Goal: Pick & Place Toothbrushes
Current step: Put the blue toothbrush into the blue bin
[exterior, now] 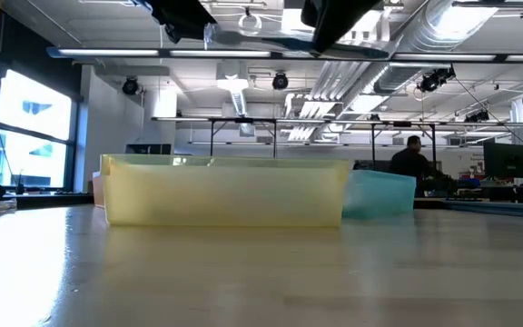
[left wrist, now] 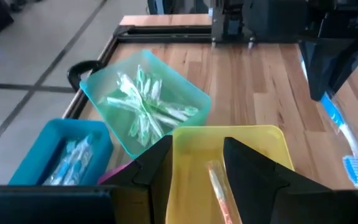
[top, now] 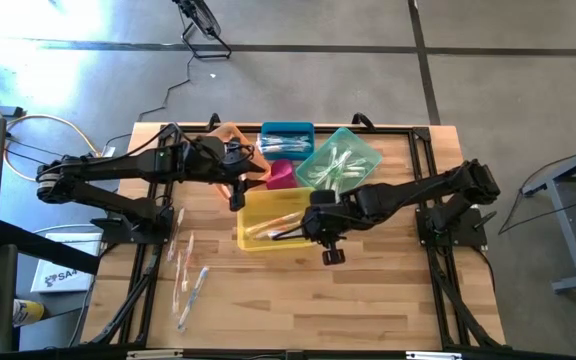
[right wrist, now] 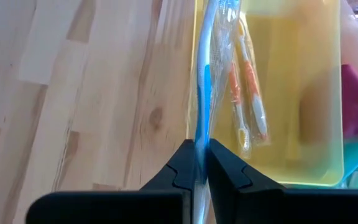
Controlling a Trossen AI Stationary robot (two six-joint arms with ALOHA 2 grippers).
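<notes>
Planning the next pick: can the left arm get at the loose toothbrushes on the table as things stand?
Probably yes. The left gripper is open and empty over the yellow bin; the loose toothbrushes lie uncovered on its side. The right gripper, holding a blue toothbrush, is elsewhere.

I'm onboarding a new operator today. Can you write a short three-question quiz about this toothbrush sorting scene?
1. True or false: the right gripper is shut on a blue toothbrush.
2. Which bin holds orange toothbrushes? A green B yellow C blue
3. Fill in: the left gripper hovers over the ___ bin, holding nothing.

Key: 1 true. 2 B, the yellow bin. 3 yellow.
</notes>
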